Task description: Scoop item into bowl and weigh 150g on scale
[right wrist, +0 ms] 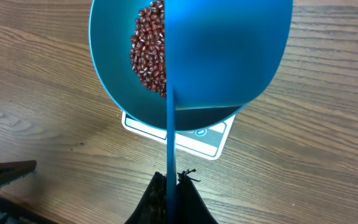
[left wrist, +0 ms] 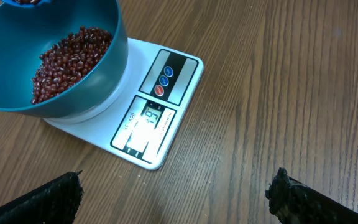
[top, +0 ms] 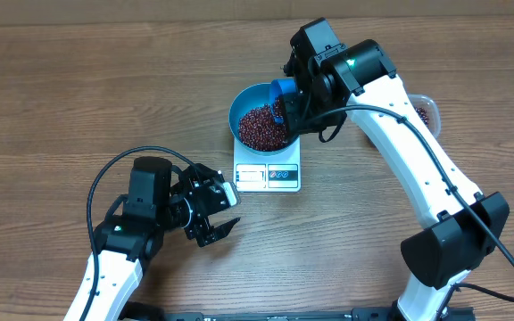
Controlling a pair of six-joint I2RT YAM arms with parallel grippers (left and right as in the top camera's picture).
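On the SF-400 scale (left wrist: 166,81), bowl (left wrist: 107,68) holds beans (left wrist: 67,59); right claw (right wrist: 169,185) grips scoop (top: 282,88), left claw (top: 224,212) gapes.

beans (top: 259,127) heaped in teal bowl (top: 242,100) | bowl upright on white scale (top: 268,173)

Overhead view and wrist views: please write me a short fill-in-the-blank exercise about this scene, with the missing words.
1. The bowl on the scale holds red-brown ____.
2. The right gripper is shut on the blue ____.
3. The left gripper holds nothing; it is ____.
Missing: beans; scoop; open.
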